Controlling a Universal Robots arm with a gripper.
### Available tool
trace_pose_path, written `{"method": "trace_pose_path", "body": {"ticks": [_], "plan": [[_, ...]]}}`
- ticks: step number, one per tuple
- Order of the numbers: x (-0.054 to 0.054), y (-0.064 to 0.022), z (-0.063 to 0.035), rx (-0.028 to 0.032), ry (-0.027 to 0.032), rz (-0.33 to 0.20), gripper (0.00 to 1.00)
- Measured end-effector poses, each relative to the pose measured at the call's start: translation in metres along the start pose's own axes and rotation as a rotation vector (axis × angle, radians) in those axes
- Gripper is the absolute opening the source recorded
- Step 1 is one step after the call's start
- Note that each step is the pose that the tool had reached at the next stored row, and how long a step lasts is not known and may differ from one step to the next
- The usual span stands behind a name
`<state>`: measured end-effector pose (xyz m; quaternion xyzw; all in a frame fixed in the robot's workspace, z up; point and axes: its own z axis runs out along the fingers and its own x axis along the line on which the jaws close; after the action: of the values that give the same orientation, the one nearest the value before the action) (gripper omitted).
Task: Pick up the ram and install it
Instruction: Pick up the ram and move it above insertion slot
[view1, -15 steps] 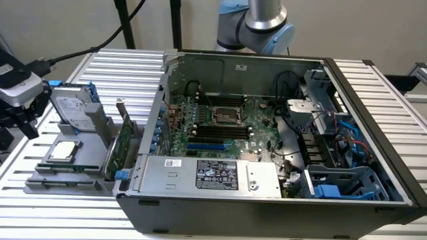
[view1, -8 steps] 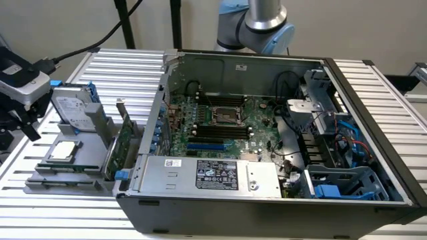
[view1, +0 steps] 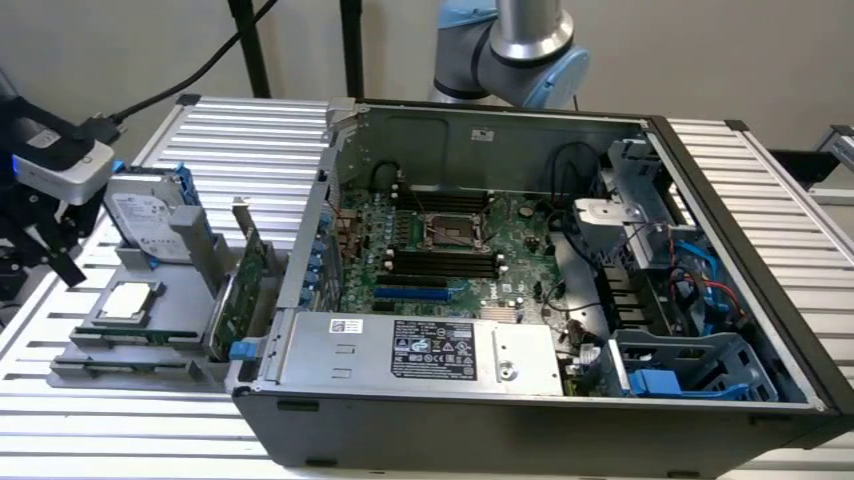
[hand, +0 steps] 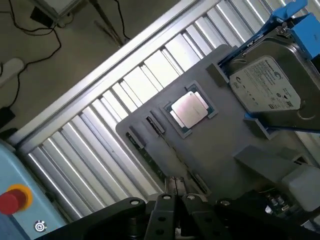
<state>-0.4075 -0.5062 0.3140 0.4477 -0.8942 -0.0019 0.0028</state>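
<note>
Processor (view1: 123, 302), hard drive (view1: 144, 215) beside ram (view1: 140, 336)

One processor (hand: 190, 110), one hard drive (hand: 270, 82)

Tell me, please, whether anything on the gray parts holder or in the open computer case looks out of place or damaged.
Nothing stands out. The ram, processor, hard drive and expansion card each sit in their places on the gray holder, the open case looks intact, and the gripper hovers near the ram.
</note>
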Motion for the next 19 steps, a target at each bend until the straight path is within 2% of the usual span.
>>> {"method": "trace_pose_path", "body": {"ticks": [19], "plan": [[0.000,-0.0001,0.0139,0.0012,0.0020,-0.345,0.00]]}}
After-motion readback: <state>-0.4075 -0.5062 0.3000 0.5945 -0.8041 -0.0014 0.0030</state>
